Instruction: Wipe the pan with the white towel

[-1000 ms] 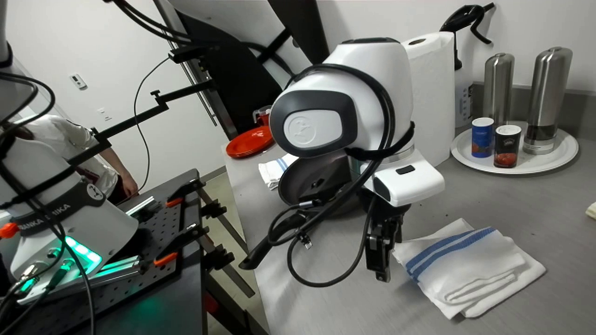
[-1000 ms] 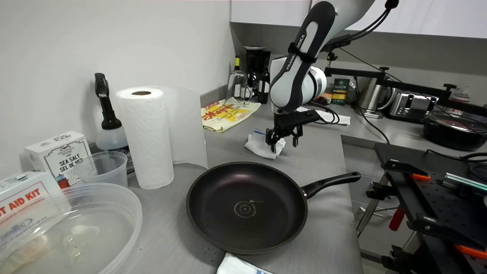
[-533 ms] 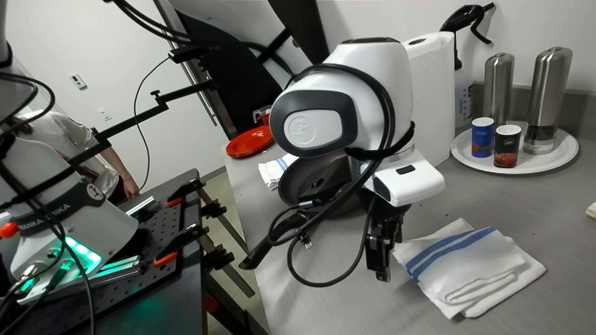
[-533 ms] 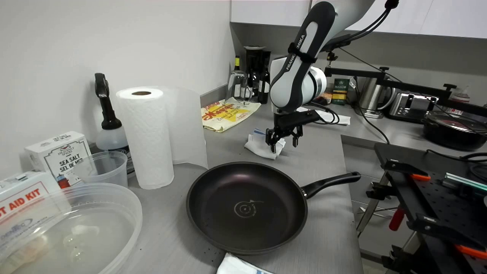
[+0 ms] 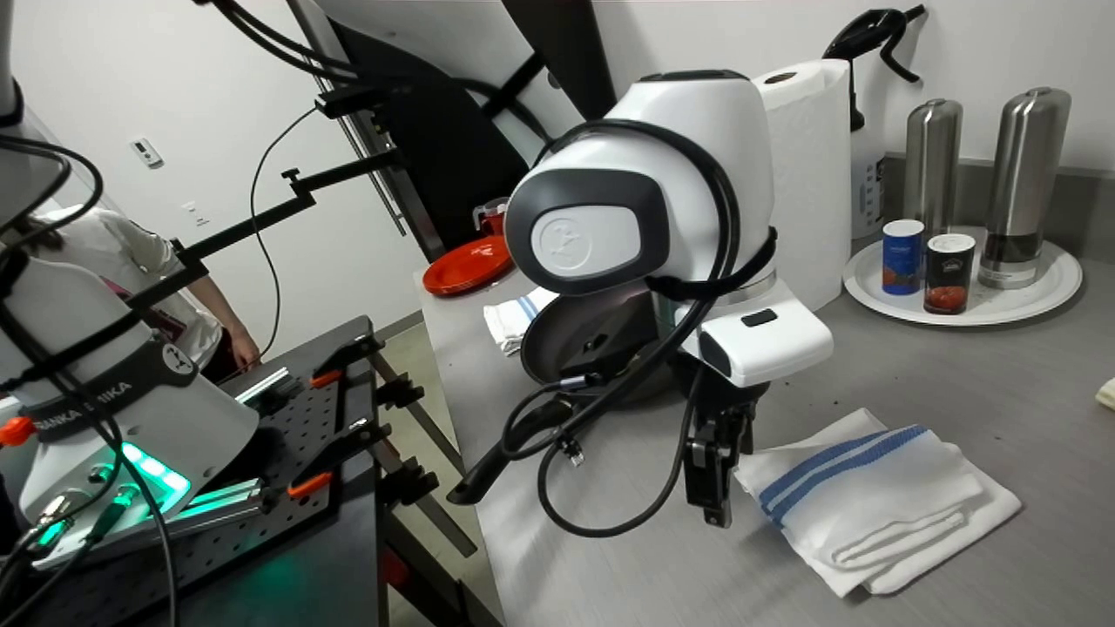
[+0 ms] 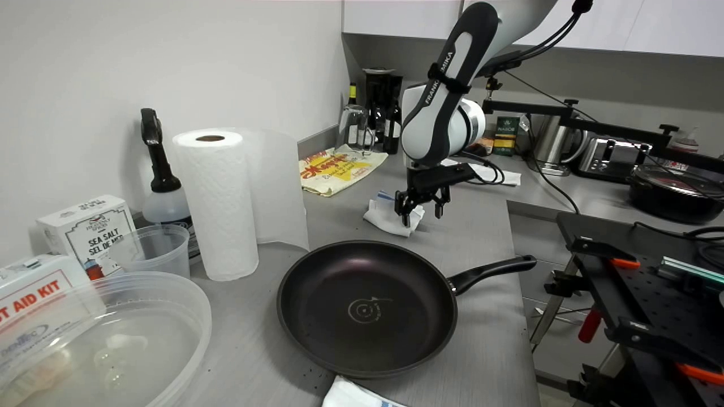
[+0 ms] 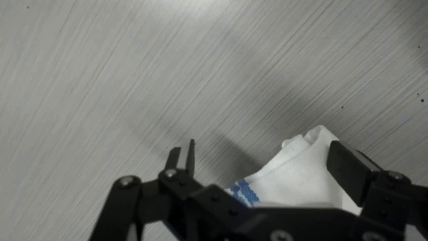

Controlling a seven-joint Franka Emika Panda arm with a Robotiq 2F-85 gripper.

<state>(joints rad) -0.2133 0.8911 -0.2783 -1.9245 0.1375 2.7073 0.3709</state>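
A folded white towel with blue stripes (image 5: 880, 505) lies on the grey counter. It also shows in an exterior view (image 6: 384, 219) and in the wrist view (image 7: 294, 177). My gripper (image 7: 263, 143) is open and empty, pointing down beside and partly over the towel's edge, with its fingers wide apart. In the wrist view the right finger overlaps the towel and the left one is over bare counter. The gripper shows in both exterior views (image 5: 733, 486) (image 6: 423, 218). A dark frying pan (image 6: 367, 333) lies on the counter; in an exterior view (image 5: 553, 344) my arm partly hides it.
A second striped towel (image 6: 356, 394) lies by the pan's far side from my gripper. A paper towel roll (image 6: 218, 209), a spray bottle (image 6: 164, 200) and a plastic tub (image 6: 130, 350) stand along the wall. A white plate (image 5: 1054, 287) holds shakers and mills. The pan handle (image 6: 492, 272) points toward the counter edge.
The person at the far left of an exterior view has shifted slightly. The arm, gripper, towel and pan show no visible movement.
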